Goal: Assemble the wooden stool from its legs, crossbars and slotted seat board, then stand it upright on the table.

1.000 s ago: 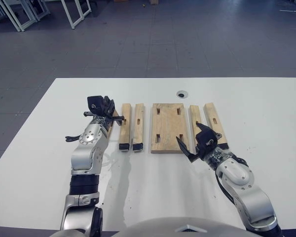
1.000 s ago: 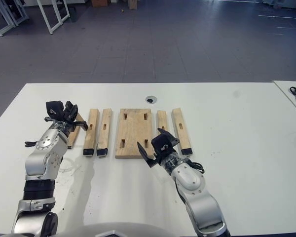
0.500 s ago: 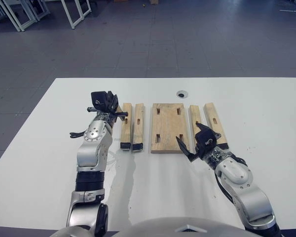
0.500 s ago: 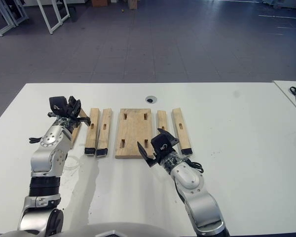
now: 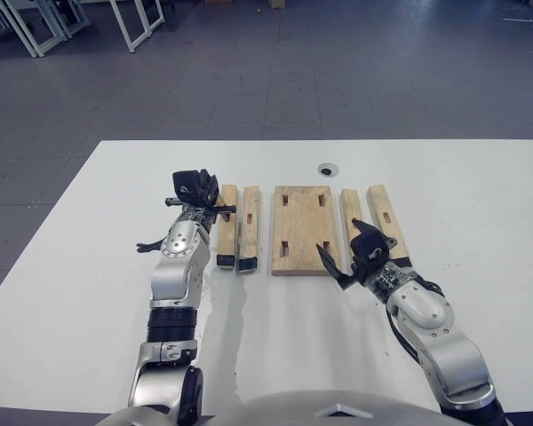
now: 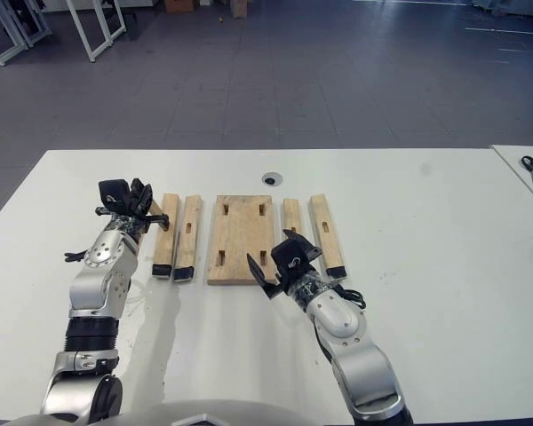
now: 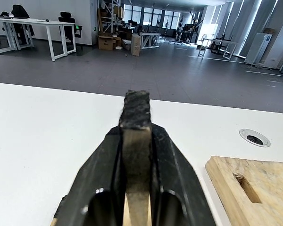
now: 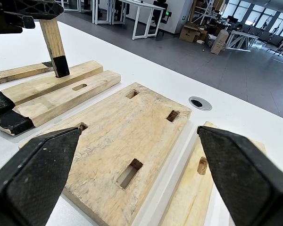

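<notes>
Holding crossbar (image 8: 52, 41) clamped in my left gripper (image 7: 136, 136) by legs (image 5: 236, 227); right gripper (image 5: 343, 254) agape beside seat (image 5: 299, 224); slotting crossbar into leg comes next.

The table (image 5: 480, 293) is plain white. On it, the seat board (image 5: 299, 229) is pale honey wood with streaky grain, and its four slots read dark brown. The left pair of legs (image 5: 237, 226), at the board's 9 o'clock, is the same light wood, each with a black end toward 6 o'clock. The right pair of legs (image 5: 370, 216), at 3 o'clock, matches in tone, and the outer one has a black end. The crossbar (image 7: 135, 141) is tan with a rough black tip. The left gripper (image 5: 202, 189) and right gripper (image 5: 346, 257) are matte black. The grommet (image 5: 327, 169), at the board's 12 o'clock, is a grey ring with a dark centre. The floor (image 5: 338, 71) is dark grey with a faint grid of tile lines.
</notes>
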`<state>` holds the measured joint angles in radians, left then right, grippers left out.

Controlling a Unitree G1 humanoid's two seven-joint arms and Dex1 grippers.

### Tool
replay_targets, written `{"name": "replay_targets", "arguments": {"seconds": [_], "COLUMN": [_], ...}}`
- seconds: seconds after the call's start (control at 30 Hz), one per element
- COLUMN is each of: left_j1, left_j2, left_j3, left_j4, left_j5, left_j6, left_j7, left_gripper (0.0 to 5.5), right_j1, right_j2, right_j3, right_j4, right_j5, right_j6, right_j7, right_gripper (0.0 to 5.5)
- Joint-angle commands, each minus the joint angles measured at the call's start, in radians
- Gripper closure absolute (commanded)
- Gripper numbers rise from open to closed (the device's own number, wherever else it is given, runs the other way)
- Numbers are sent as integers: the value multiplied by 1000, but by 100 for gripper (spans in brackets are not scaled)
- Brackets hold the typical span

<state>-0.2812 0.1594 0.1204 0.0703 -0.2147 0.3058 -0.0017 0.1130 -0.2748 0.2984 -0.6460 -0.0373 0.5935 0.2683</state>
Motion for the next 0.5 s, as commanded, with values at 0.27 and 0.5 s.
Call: {"name": "replay_targets", "arguments": {"seconds": [0.27,0.5], "left_j1": [132,177], "left_j2": [-74,-27], "left_j3": [35,-36], "left_j4": [14,74], "left_j5": [40,88], "left_j6": [129,271], "left_j7": [93,48], "left_gripper": [506,506], "right_j1": [-16,-19], "right_j2": [-7,-8], "right_j3": [5,2], "right_j4": [1,3], "right_j5": [-8,-7], "right_j6": [3,5], "right_j7": [6,7], "right_gripper": [95,95]}}
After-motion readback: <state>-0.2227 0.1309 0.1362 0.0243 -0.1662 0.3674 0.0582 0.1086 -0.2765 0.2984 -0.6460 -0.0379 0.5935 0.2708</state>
